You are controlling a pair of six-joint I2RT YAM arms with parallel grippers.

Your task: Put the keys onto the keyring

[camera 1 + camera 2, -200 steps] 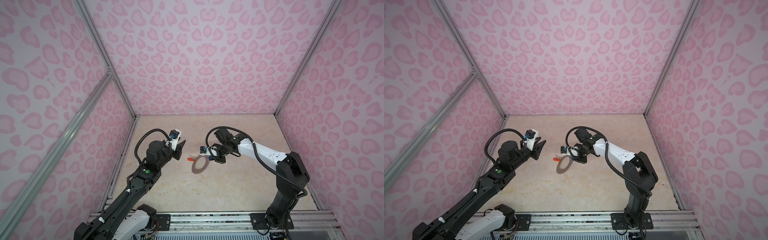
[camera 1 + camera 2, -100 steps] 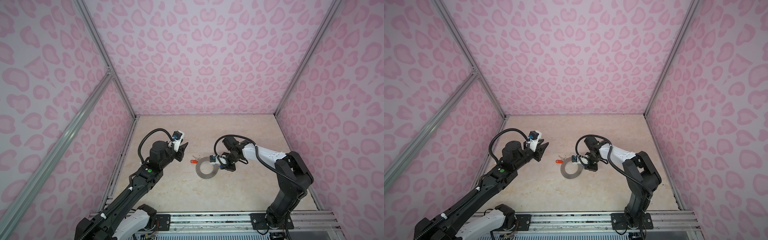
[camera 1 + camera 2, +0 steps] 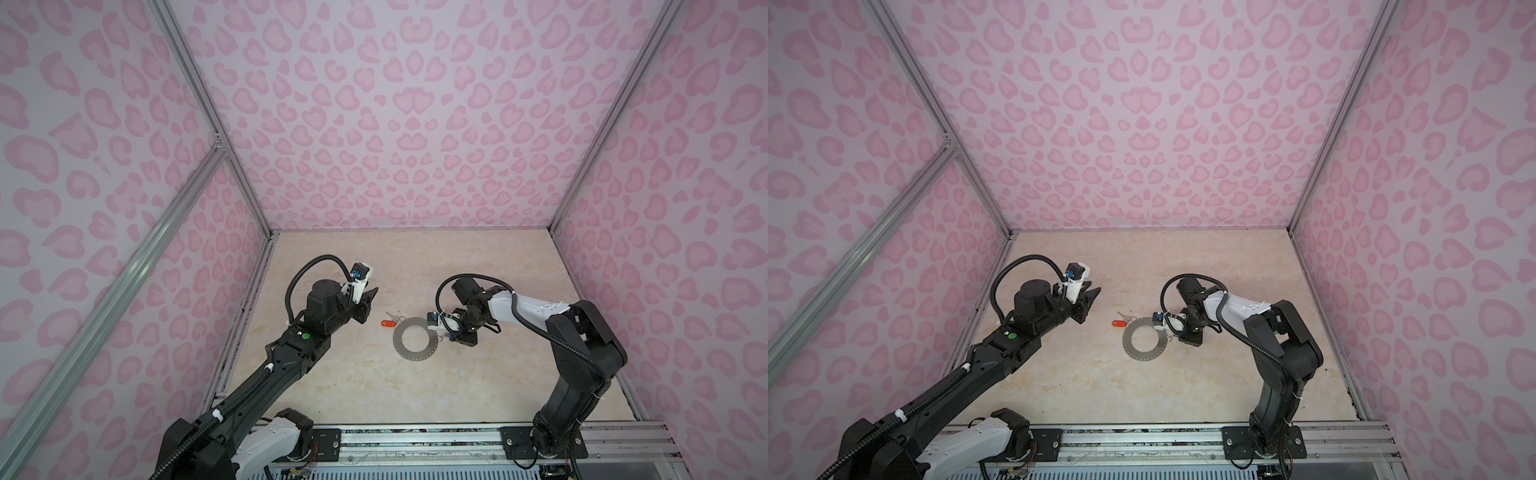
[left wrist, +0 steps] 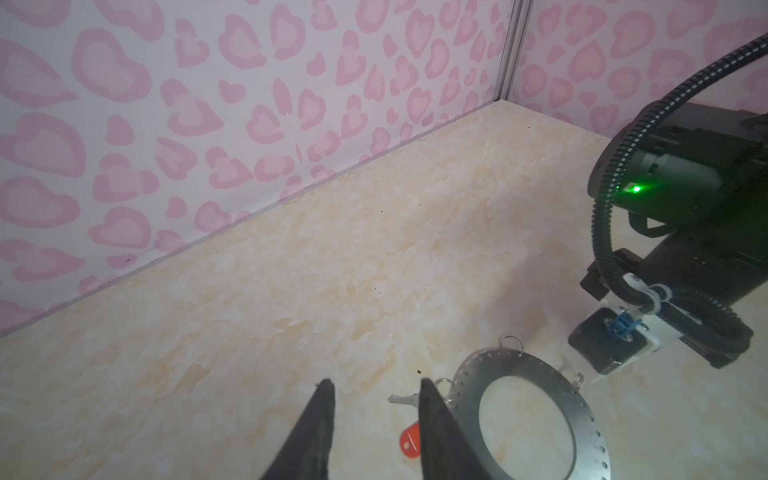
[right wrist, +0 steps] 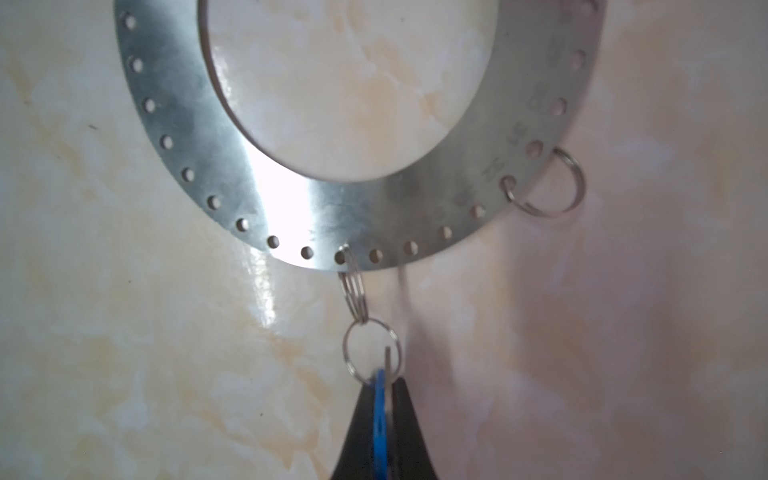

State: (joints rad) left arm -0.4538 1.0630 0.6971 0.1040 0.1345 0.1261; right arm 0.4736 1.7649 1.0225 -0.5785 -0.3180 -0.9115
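The keyring lies flat on the table, near the middle. In both top views the right gripper sits low at about three o'clock from it. The right wrist view shows that gripper squeezed tight on the blue-tag key – the key's little ring hooks into a wire loop that goes through a rim hole. The red-tag key lies on the table at about ten o'clock from the keyring, right by its rim; I cannot tell if it is hooked on. The left gripper hangs above the table, farther out at ten o'clock – jaws a bit apart, holding nothing.
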